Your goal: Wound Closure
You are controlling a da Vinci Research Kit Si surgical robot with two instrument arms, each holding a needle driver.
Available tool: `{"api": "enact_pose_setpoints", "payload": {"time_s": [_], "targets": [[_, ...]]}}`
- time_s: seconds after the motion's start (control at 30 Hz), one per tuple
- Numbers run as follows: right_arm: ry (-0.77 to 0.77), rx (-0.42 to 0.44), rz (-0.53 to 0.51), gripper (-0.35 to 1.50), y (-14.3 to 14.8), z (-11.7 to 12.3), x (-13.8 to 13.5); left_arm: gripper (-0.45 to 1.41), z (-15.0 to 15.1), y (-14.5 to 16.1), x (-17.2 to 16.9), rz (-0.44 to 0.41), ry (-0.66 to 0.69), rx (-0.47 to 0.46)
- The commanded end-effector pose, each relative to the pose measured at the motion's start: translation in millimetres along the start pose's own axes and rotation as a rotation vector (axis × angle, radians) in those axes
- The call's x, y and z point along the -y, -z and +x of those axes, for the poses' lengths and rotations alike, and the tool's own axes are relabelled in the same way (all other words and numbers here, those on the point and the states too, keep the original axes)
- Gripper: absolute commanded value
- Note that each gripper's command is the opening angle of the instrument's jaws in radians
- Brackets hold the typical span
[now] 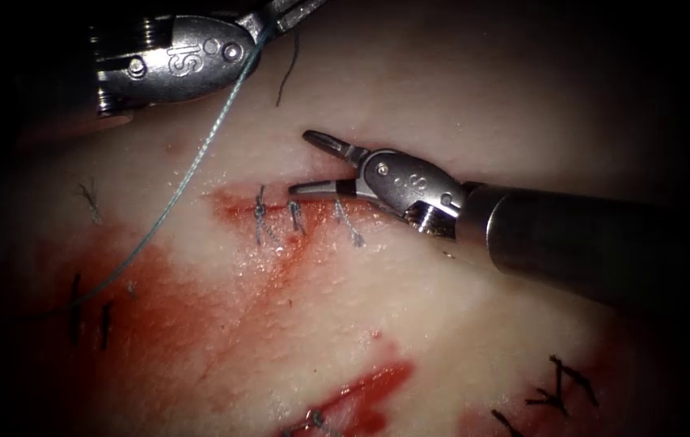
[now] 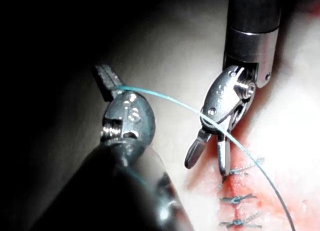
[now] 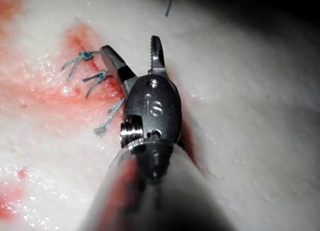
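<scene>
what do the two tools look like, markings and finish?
Both are bare polished metal on dark round shafts. The left claw has a rounded wrist housing with engraved characters, pivot pins and coiled cable windings. The right claw has slim serrated jaws, a similar engraved housing and a threaded screw.

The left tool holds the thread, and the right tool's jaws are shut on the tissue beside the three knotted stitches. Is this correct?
Not quite. The right tool has its jaws open and holds nothing; they hang spread just above the cut by the three knotted stitches, as the right wrist view shows. The left tool does hold the thread.
</scene>
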Motion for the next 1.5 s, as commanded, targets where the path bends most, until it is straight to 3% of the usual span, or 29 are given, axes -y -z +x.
{"api": "enact_pose_setpoints", "payload": {"time_s": [0.03, 0.13, 0.2, 0.3, 0.47, 0.6, 0.73, 0.77, 0.8, 0.9, 0.97, 1.03, 1.13, 1.3, 1.47, 1.5], "targets": [[-0.003, 0.006, -0.044, 1.36, 3.3, -0.7, -3.5, -0.45, 0.6, -1.3, -0.7, -0.018, 0.024, -0.02], [-0.016, 0.006, -0.082, 1.36, 5.7, -0.8, -5.7, -0.45, 1.6, -1.5, -1.8, -0.04, 0.046, -0.053], [-0.03, -0.01, -0.114, 1.38, 8.4, -1.0, -8.1, -0.45, 3.8, -1.4, -4.3, -0.071, 0.046, -0.092], [-0.037, 0.002, -0.166, 1.4, 10.0, -1.3, -9.7, -0.45, 6.7, -0.2, -7.9, -0.137, 0.042, -0.134], [-0.034, 0.002, -0.166, 1.4, 9.9, -1.3, -10.0, -0.45, 9.1, 1.1, -12.1, -0.178, 0.065, -0.221], [-0.03, -0.013, -0.13, 1.38, 8.9, -1.3, -9.1, -0.45, 10.4, 1.2, -20.3, -0.378, 0.118, -0.395], [-0.028, -0.019, -0.122, 1.38, 8.4, -1.4, -8.7, -0.45, 10.2, 1.2, -24.2, -0.474, 0.122, -0.442], [-0.026, -0.026, -0.117, 1.38, 8.1, -1.6, -8.4, -0.32, 9.6, 1.3, -26.4, -0.547, 0.172, -0.453], [-0.026, -0.026, -0.117, 1.38, 8.1, -1.6, -8.4, -0.32, 9.6, 1.3, -26.4, -0.547, 0.172, -0.453], [-0.023, -0.022, -0.109, 1.38, 7.9, -1.8, -8.2, 0.53, 8.5, 1.9, -29.7, -0.642, 0.198, -0.437], [-0.022, -0.022, -0.102, 1.38, 7.8, -1.9, -8.2, 1.06, 7.4, 2.8, -31.9, -0.702, 0.203, -0.358], [-0.021, -0.024, -0.099, 1.38, 7.8, -1.9, -8.2, 1.25, 6.5, 3.6, -32.5, -0.712, 0.218, -0.323], [-0.02, -0.025, -0.098, 1.38, 7.8, -2.1, -8.1, 1.4, 3.8, 5.6, -32.1, -0.679, 0.229, -0.244], [-0.02, -0.023, -0.094, 1.38, 7.8, -2.1, -8.0, 1.4, -0.9, 7.9, -29.9, -0.604, 0.222, -0.117], [-0.026, -0.024, -0.093, 1.38, 7.8, -2.1, -7.9, 1.4, -8.3, 10.0, -27.9, -0.563, 0.209, -0.017], [-0.026, -0.024, -0.093, 1.38, 7.8, -2.0, -7.8, 1.4, -10.9, 10.6, -27.4, -0.555, 0.211, 0.01]]}}
